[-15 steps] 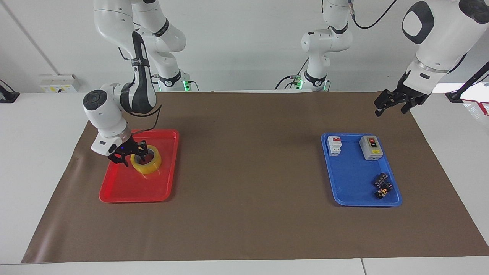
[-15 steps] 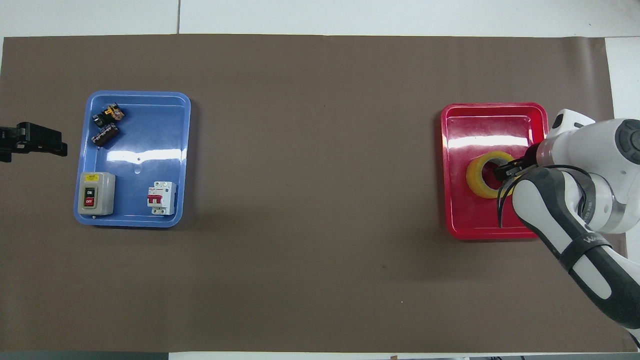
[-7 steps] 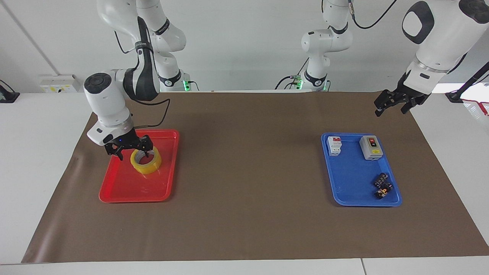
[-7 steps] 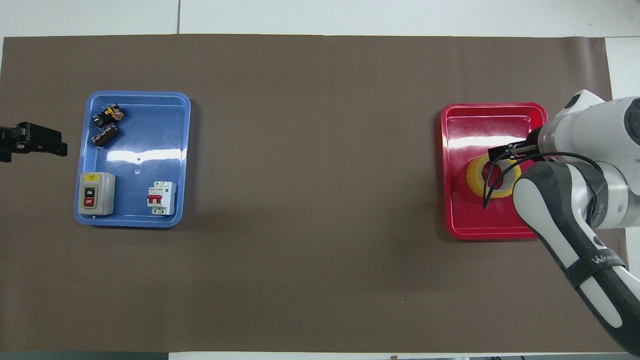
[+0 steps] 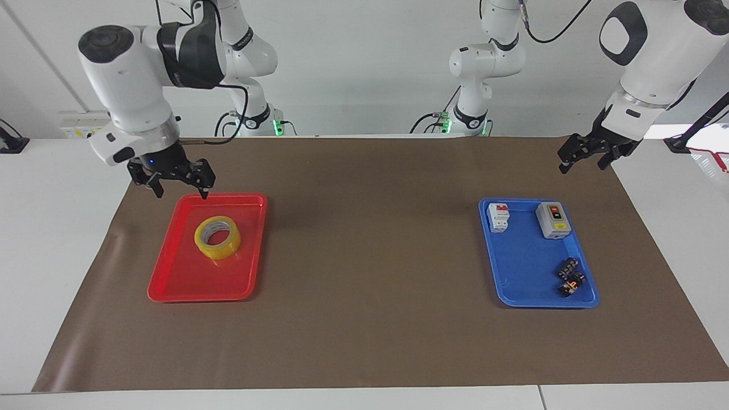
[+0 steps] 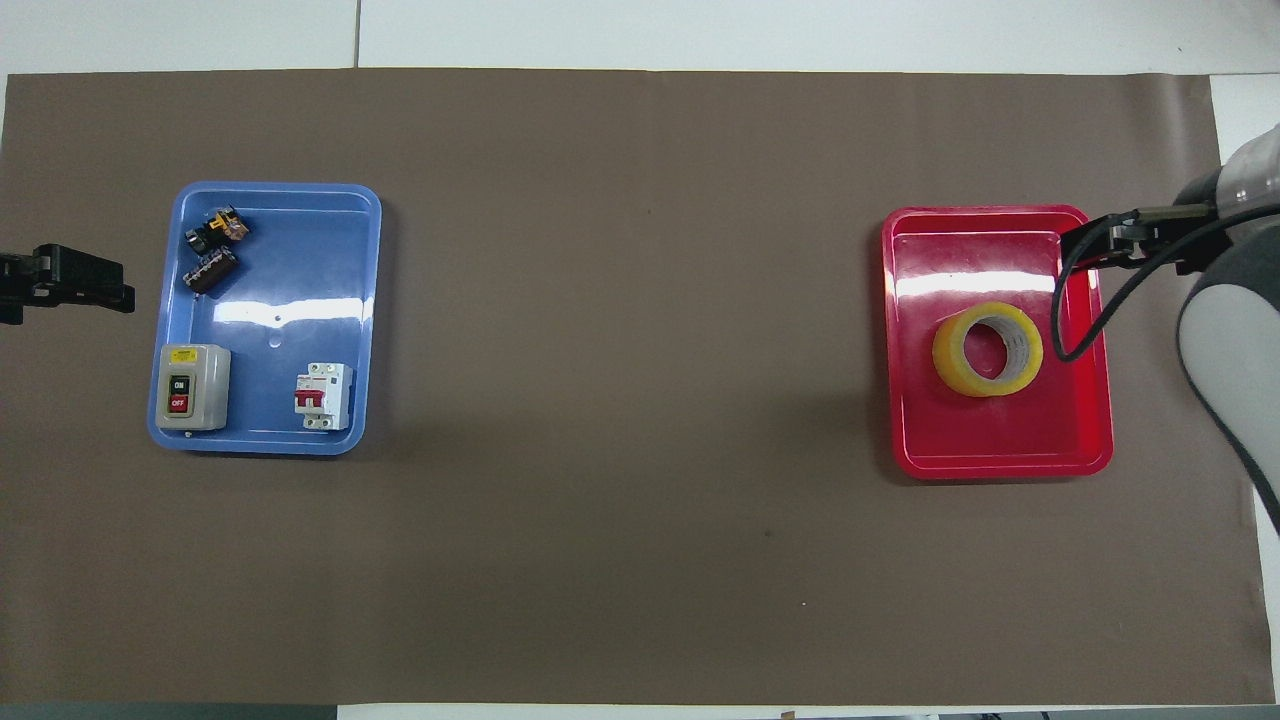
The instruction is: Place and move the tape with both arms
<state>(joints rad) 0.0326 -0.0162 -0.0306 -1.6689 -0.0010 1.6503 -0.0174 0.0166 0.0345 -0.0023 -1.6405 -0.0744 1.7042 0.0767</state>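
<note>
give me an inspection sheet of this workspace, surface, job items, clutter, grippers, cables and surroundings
Surface: brown mat over a white table.
Job's things: tape lies flat in the red tray, just released.
Clutter: blue tray holds a switch box, a circuit breaker and two small dark parts.
Grippers: right gripper open, empty, raised over the red tray's edge; left gripper waits raised over the mat's edge.
Cables: dark cable hangs over the red tray.
Surroundings: two idle arms, white wall.

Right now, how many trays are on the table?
2. The red tray holding the tape is toward the right arm's end; the blue tray is toward the left arm's end. None looks hidden.
</note>
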